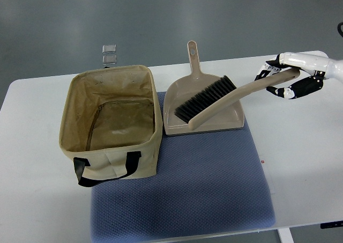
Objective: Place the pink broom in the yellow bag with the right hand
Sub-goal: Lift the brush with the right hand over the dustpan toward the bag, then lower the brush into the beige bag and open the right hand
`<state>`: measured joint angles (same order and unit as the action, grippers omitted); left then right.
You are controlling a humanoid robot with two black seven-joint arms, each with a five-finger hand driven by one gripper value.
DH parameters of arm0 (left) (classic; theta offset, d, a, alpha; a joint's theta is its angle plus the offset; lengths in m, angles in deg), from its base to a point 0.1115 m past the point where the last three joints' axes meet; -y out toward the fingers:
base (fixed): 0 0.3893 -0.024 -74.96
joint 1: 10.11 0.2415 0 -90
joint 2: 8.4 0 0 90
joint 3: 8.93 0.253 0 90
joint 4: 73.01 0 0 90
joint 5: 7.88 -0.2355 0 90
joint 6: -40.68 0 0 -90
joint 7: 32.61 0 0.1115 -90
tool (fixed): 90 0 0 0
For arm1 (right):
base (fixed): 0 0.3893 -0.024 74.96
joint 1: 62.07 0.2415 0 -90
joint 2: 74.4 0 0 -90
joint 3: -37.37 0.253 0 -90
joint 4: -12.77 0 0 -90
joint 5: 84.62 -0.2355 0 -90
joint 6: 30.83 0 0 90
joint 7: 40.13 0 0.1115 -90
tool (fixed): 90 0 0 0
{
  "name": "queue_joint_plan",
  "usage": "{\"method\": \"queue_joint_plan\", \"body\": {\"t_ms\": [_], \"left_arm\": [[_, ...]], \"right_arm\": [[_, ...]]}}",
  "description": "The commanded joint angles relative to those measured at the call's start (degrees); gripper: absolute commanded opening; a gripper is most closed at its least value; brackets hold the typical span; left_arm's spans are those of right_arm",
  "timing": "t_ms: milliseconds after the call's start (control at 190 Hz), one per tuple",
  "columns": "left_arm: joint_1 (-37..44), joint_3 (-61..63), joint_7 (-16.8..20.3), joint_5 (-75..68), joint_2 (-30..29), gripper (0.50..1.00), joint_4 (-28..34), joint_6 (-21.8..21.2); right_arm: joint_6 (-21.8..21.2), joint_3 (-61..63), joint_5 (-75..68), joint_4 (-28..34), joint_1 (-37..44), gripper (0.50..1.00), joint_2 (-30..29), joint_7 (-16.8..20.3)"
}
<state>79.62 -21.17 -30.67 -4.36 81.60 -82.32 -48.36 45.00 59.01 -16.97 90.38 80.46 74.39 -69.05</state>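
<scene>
The right hand point(292, 81) has its fingers curled around the handle end of the broom point(225, 96). The broom's dark bristles are in the air above the dustpan point(185, 90), beside the bag point(110, 125).

right arm point(335, 66): cut by right edge | broom point(225, 101) handle end: hidden in right hand point(289, 76) | floor item point(110, 54): too small

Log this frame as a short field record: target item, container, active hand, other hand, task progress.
target item: broom, tan not pink, bristle end in the air above the dustpan
container: bag, beige, open, nothing visible inside, on blue mat
active hand: right hand closed around the broom's handle end
other hand: left not in view
task progress: broom not yet in bag
</scene>
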Motion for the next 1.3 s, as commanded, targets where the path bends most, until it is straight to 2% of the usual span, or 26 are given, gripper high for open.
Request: {"method": "queue_joint_plan", "body": {"t_ms": [0, 215, 520, 767, 924, 1040, 1129, 1297], "left_arm": [[0.0, 0.0, 0.0, 0.0, 0.0, 1.000, 0.0, 0.0], [0.0, 0.0, 0.0, 0.0, 0.0, 1.000, 0.0, 0.0], [0.0, -0.1, 0.0, 0.0, 0.0, 1.000, 0.0, 0.0], [0.0, -0.1, 0.0, 0.0, 0.0, 1.000, 0.0, 0.0], [0.0, -0.1, 0.0, 0.0, 0.0, 1.000, 0.0, 0.0], [0.0, -0.1, 0.0, 0.0, 0.0, 1.000, 0.0, 0.0], [0.0, -0.1, 0.0, 0.0, 0.0, 1.000, 0.0, 0.0], [0.0, -0.1, 0.0, 0.0, 0.0, 1.000, 0.0, 0.0]], "right_arm": [[-1.6, 3.0, -0.1, -1.4, 0.1, 0.500, 0.0, 0.4], [-3.8, 4.4, -0.1, -4.3, 5.4, 0.500, -2.3, 2.5], [-6.0, 2.0, 2.8, -14.6, 13.9, 0.500, -19.9, 5.6], [-5.9, -2.4, 7.6, -25.1, 17.7, 0.500, -34.6, 5.7], [-5.4, -3.6, 10.3, -30.9, 19.0, 0.500, -41.6, 5.8], [-5.0, -4.1, 12.9, -34.5, 19.5, 0.500, -45.5, 6.5], [-2.9, -4.3, 14.6, -37.3, 19.4, 0.500, -48.8, 7.6], [-1.3, -4.3, 14.7, -37.6, 19.3, 0.500, -49.4, 7.6]]}}
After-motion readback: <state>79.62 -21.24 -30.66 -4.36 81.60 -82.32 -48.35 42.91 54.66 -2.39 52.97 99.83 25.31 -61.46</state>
